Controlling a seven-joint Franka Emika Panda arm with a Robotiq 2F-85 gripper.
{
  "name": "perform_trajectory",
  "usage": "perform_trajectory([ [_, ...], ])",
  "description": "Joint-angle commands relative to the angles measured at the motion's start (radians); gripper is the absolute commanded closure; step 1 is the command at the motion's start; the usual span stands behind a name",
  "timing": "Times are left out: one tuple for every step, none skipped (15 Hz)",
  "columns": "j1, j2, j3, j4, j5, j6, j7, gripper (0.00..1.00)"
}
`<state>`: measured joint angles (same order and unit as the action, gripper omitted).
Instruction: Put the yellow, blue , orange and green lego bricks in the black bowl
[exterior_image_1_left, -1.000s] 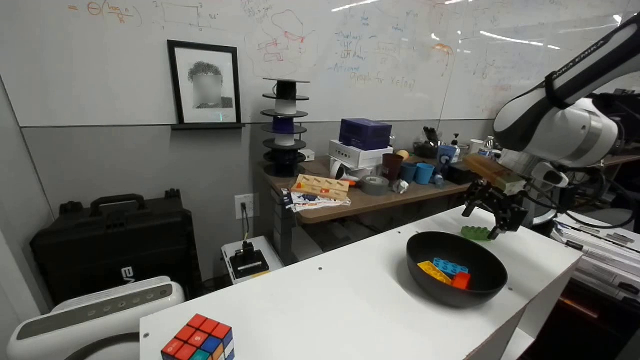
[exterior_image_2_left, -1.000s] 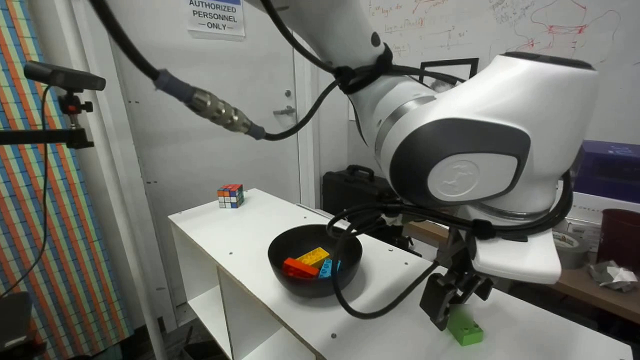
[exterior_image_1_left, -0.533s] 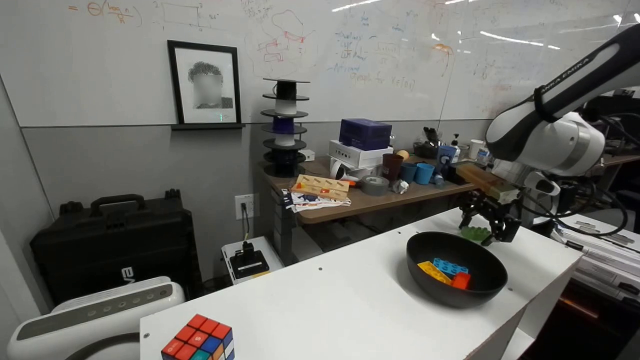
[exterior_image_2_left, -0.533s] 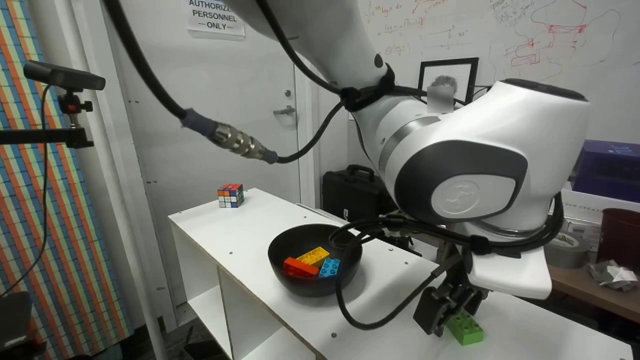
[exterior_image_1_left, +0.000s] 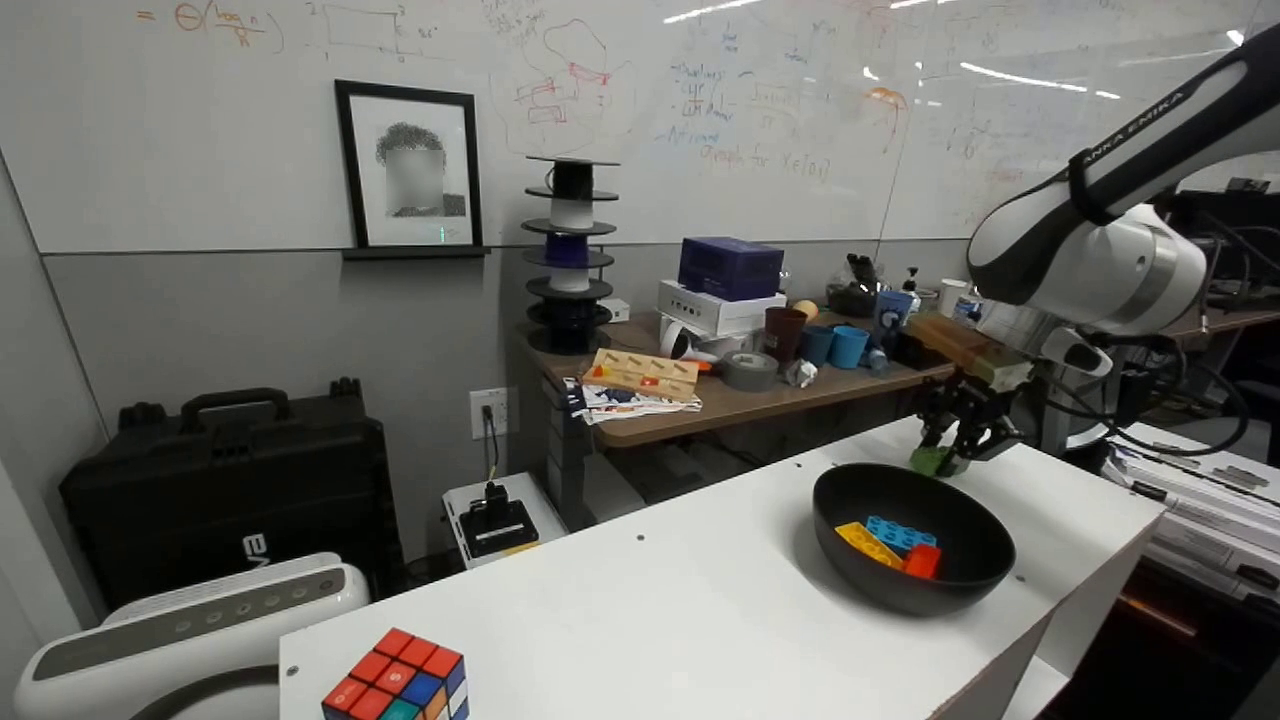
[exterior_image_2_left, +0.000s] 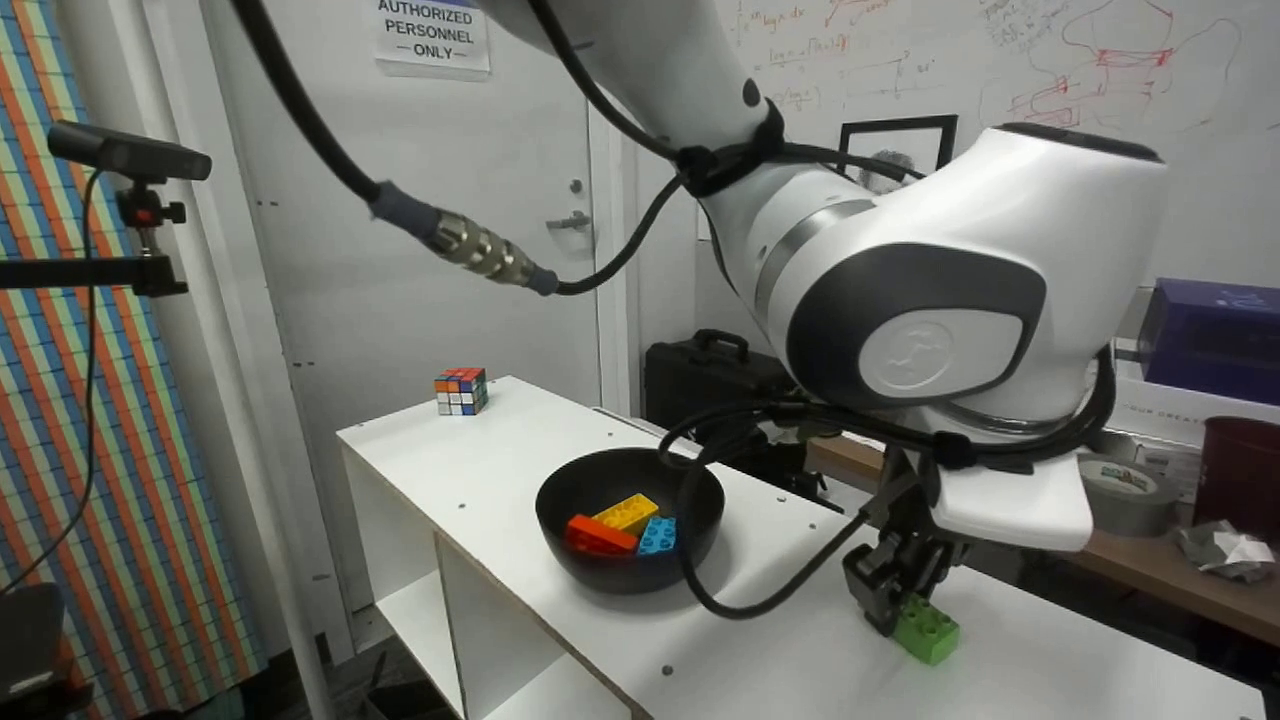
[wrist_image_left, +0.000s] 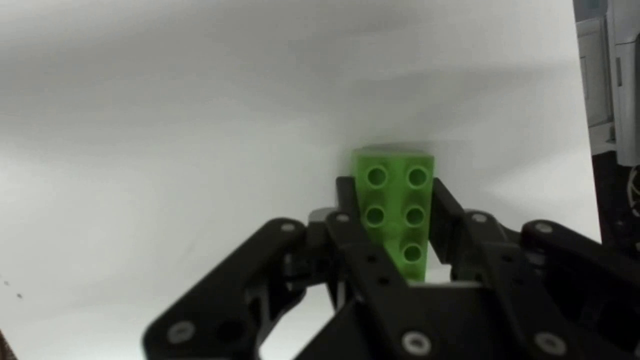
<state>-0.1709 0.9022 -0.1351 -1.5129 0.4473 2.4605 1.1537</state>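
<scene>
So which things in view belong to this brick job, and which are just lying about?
Part of the job:
green brick, held in the gripper
black bowl, with the yellow brick, blue brick and orange-red brick inside

Just lying about:
puzzle cube, on the white tabletop
spool stack, tape roll and light blue cup, on the brown desk
black case

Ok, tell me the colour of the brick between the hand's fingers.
That brick is green all over; it shows best in the wrist view.

above the black tool (wrist_image_left: 393, 200), dotted with silver screws (wrist_image_left: 416, 343), the white arm (exterior_image_2_left: 1080, 230) bears a dark grey panel (exterior_image_2_left: 900, 282) and "emika" lettering (exterior_image_1_left: 1140, 127). black cables (exterior_image_2_left: 740, 612) loop beside the tool, with a metal connector (exterior_image_2_left: 483, 250) above it.
</scene>
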Motion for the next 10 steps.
perform_trajectory([
  [0.024, -0.149, 0.027, -0.166, -0.011, 0.045, -0.066, 0.89],
  [0.033, -0.193, 0.032, -0.214, -0.012, 0.062, -0.09, 0.89],
  [0.041, -0.247, 0.041, -0.269, -0.011, 0.085, -0.127, 0.89],
  [0.041, -0.286, 0.057, -0.305, -0.005, 0.103, -0.173, 0.89],
  [0.053, -0.331, 0.062, -0.35, -0.011, 0.128, -0.213, 0.89],
  [0.07, -0.378, 0.063, -0.394, -0.018, 0.154, -0.241, 0.89],
  [0.071, -0.43, 0.076, -0.443, -0.012, 0.171, -0.288, 0.89],
  [0.077, -0.479, 0.089, -0.485, -0.007, 0.177, -0.331, 0.89],
  [0.084, -0.527, 0.104, -0.528, -0.002, 0.17, -0.372, 0.89],
  [0.088, -0.575, 0.122, -0.568, 0.01, 0.15, -0.415, 0.89],
])
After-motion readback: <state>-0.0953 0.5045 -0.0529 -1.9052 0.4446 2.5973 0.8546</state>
